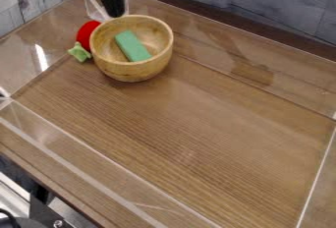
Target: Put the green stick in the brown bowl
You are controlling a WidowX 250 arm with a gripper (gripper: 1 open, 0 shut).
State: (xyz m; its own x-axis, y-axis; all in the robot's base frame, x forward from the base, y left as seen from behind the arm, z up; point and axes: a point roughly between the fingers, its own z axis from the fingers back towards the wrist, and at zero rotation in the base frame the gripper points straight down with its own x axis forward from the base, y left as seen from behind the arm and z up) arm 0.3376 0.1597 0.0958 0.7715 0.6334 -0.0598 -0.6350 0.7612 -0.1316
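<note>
The brown bowl (133,63) stands at the back left of the wooden table. The green stick (132,45) lies inside it, slanted across the bowl's bottom. My gripper (109,12) hangs pointing down just above the bowl's back left rim, close to the red object. Its two dark fingers are pressed together and hold nothing. The top of the picture cuts off the upper part of the hand.
A red round object (88,32) with a small green part (79,52) lies against the bowl's left side. Clear plastic walls (315,178) ring the wooden table (197,124). A grey plank wall (262,1) runs along the back.
</note>
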